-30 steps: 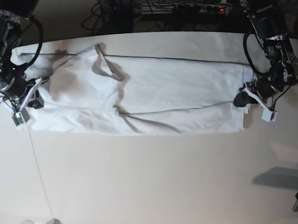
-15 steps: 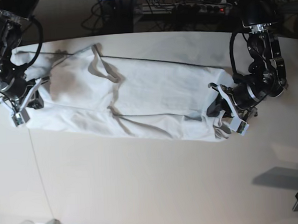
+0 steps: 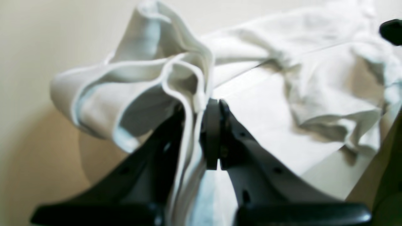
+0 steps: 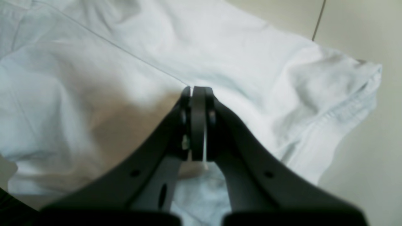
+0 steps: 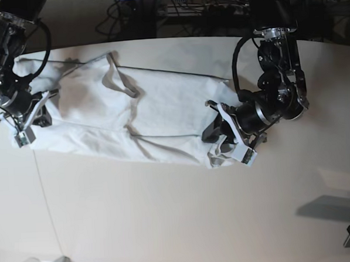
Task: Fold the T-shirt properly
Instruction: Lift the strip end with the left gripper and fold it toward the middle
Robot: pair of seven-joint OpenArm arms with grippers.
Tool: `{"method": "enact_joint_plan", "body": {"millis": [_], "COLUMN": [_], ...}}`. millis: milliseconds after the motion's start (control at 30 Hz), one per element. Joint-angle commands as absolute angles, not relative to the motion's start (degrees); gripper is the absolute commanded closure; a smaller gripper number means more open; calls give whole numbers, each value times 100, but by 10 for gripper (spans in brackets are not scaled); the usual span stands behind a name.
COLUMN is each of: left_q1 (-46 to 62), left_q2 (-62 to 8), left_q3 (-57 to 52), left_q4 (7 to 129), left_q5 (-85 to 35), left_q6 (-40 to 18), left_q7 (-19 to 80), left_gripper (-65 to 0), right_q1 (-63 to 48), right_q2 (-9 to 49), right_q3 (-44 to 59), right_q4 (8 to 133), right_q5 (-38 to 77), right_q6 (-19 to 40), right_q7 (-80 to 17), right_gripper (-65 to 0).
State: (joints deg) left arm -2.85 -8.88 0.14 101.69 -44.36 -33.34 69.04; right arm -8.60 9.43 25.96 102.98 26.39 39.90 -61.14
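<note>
T-shirt (image 5: 133,118): lay stretched across the pale table (image 5: 167,213), white and wrinkled, one end bunched and lifted (the end on the base view's right).
Left gripper (image 3: 204,108): pinched a hemmed fold of the shirt between nearly closed jaws; the cloth hung in loose loops above the fingers (image 3: 216,135).
Right gripper (image 4: 194,94): jaws pressed together over the cloth at the other end; whether they pinched any cloth could not be told.
Table: a thin dark seam line (image 4: 318,20) ran across it just past the shirt's edge.
</note>
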Motion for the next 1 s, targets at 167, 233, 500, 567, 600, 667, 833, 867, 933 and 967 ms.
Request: {"method": "enact_joint_plan", "body": {"millis": [167,233,500,567,600,667,833,867,933,967], "left_q1": [-549,-567,-576,-576,-576,-585,-681,-690,-725,-760], "left_q2": [-488,-426,-321,-321,-321,-312,-312,-312,-233,-171], "left_q3": [75,75,400,435,444,444,602,620,629,629], "left_q4": [10105,9974,9552,9499,9473,9446,9420,9367,9262,9174], "left_q5": [-4549,-4549,-4549,-4549,-4549,-4549,-4549,-4567,-4585,-4585], "left_q6": [-3345,-3345,-3345,-3345,-3345,-3345,-3345,-3345,-3345,-3345], "left_q7": [6862,6862,6835,6826,6826,6826,6826,6826,6826,6844], "left_gripper": [0,0,0,0,0,0,0,0,-34,-66], "right_q1": [-787,-787,-787,-787,-787,-787,-787,-787,-787,-787], "right_q2": [1007,1007,1007,1007,1007,1007,1007,1007,1007,1007], "right_q3": [2615,2615,2615,2615,2615,2615,2615,2615,2615,2615], "right_q4": [10387,10387,10387,10387,10387,10387,10387,10387,10387,10387], "right_q5": [2712,2712,2712,2712,2712,2712,2712,2712,2712,2712], "right_q6": [4000,4000,4000,4000,4000,4000,4000,4000,4000,4000], "right_q7": [-6062,-6062,-6062,-6062,-6062,-6062,-6044,-6044,-6044,-6044], "right_gripper": [0,0,0,0,0,0,0,0,0,0]}}
